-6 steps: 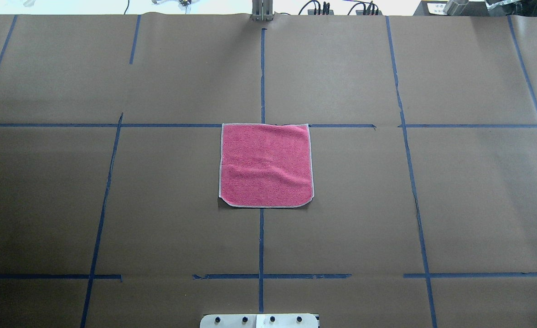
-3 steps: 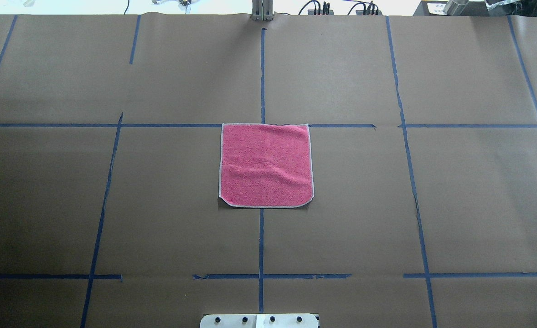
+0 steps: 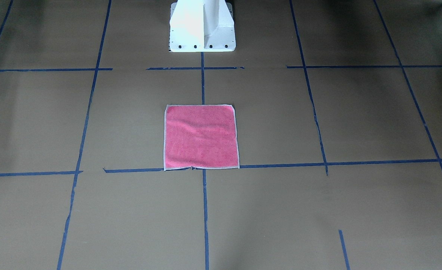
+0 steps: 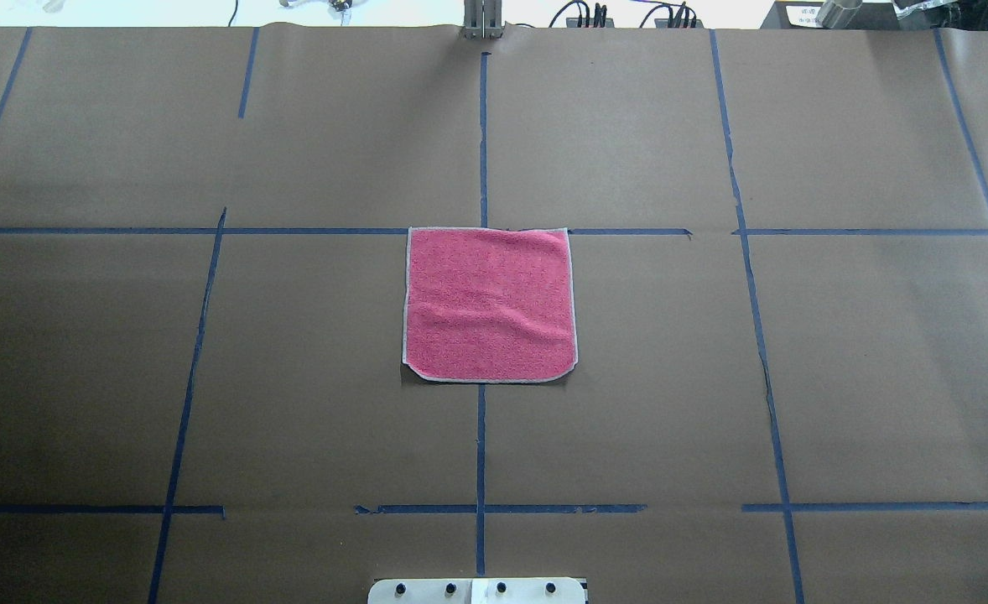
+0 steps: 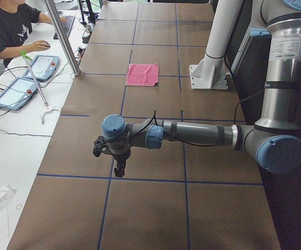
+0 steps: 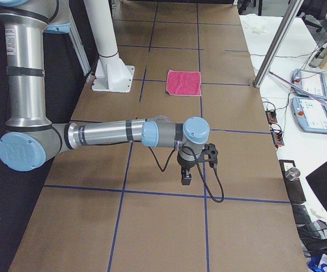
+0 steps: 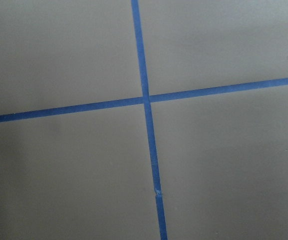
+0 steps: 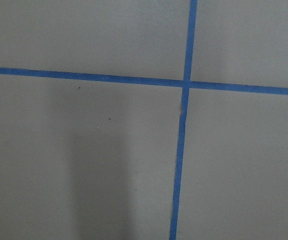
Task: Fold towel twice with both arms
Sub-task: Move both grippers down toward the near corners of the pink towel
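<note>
The towel [image 4: 490, 306] lies flat and unfolded, pink face up, in the middle of the brown table, with a slight ripple across it. It also shows as the towel [image 3: 201, 137], the towel [image 5: 142, 74] and the towel [image 6: 185, 83]. Neither arm reaches the overhead or front views. My left gripper [image 5: 120, 169] hangs over the table's left end, far from the towel. My right gripper [image 6: 186, 178] hangs over the right end, equally far. I cannot tell whether either is open or shut. Both wrist views hold only paper and tape.
Blue tape lines [image 4: 481, 143] grid the brown paper. The white pedestal [image 3: 202, 26] stands at the robot's side of the table. A person sits by tablets [image 5: 33, 73] beyond the far edge, near a metal post [image 5: 64, 39].
</note>
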